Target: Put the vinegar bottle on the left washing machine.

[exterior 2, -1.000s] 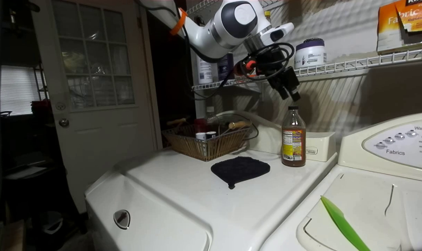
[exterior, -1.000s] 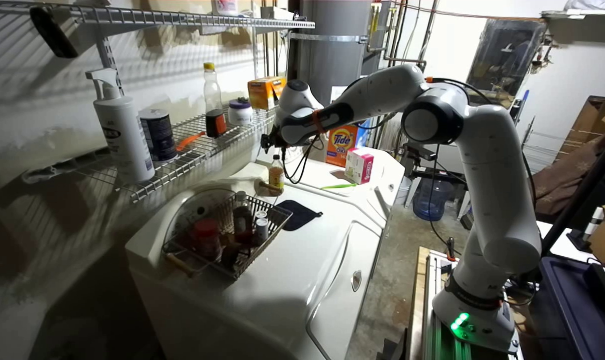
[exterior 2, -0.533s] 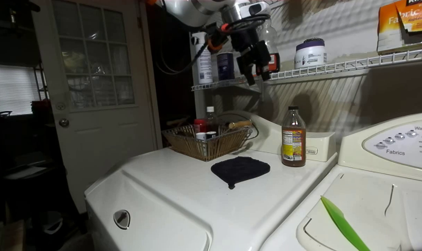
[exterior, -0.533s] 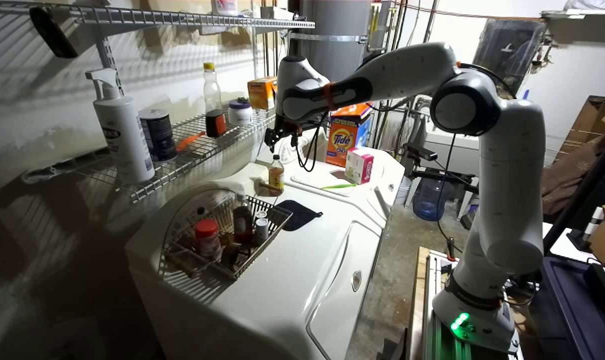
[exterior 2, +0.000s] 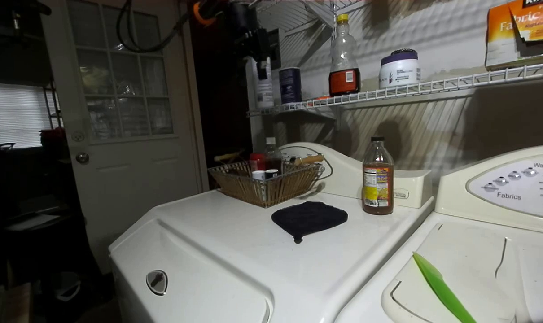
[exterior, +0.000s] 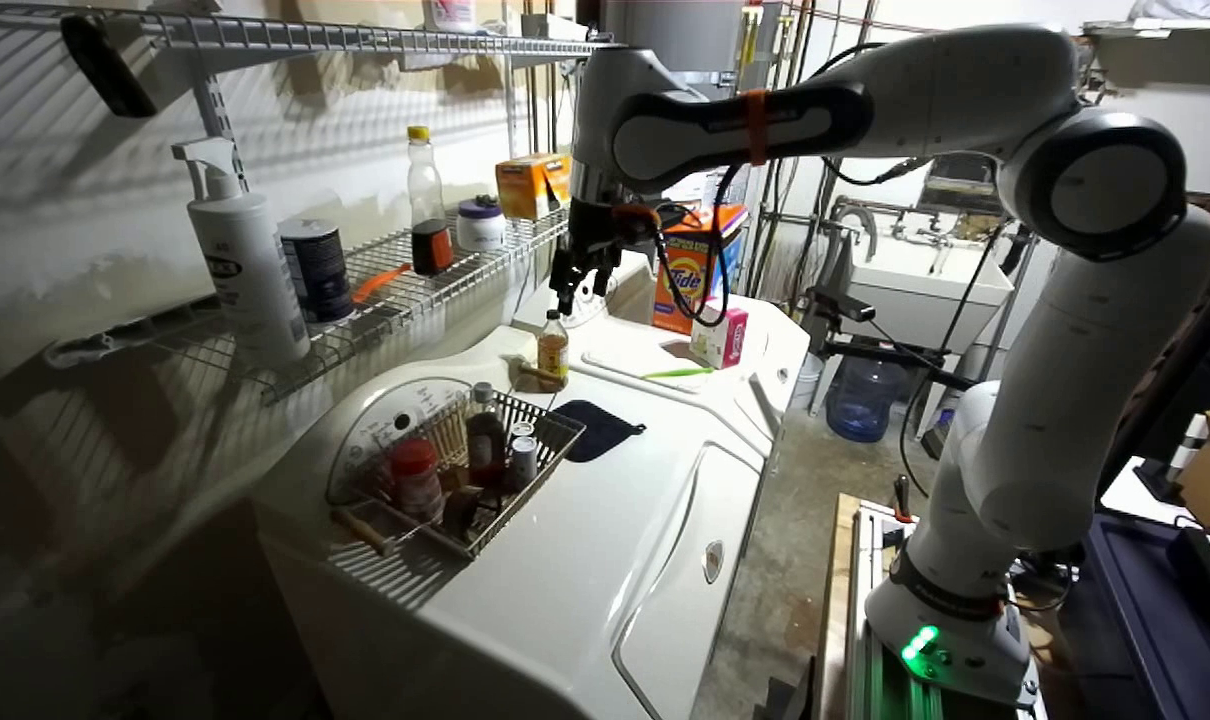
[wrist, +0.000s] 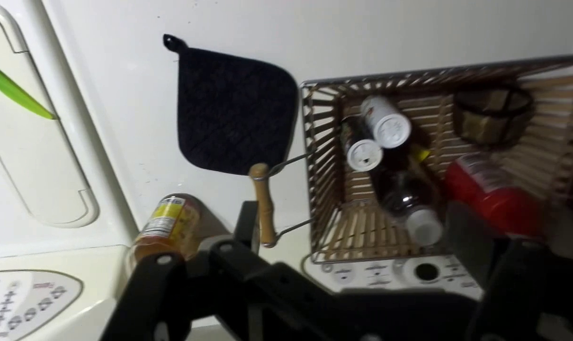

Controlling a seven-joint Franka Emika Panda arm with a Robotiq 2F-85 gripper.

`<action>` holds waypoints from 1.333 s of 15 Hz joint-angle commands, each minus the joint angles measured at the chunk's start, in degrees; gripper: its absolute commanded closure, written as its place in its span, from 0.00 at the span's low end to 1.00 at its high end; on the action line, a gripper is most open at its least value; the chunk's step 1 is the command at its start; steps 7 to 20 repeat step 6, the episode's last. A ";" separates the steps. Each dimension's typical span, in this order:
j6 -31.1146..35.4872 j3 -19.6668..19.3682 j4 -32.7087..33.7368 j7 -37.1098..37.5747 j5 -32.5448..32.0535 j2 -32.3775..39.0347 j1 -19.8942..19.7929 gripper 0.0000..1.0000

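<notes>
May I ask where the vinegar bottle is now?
In an exterior view, the vinegar bottle stands on the left machine, at its right rear, right of the pot holder.

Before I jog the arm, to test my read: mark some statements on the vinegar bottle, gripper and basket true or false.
1. The vinegar bottle stands upright. True.
2. Its cap is yellow. False: black.
3. The gripper is open. True.
4. The gripper touches the vinegar bottle. False: they are apart.
5. The basket holds a red-capped jar. True.
6. The vinegar bottle is inside the basket. False: it is outside, on the machine.
</notes>
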 commanded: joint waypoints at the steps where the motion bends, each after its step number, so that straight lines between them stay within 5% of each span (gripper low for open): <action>1: -3.49 2.12 -6.02 -7.60 5.63 -7.46 1.89 0.00; 20: -3.37 3.24 -5.27 -7.18 5.62 -7.34 2.64 0.00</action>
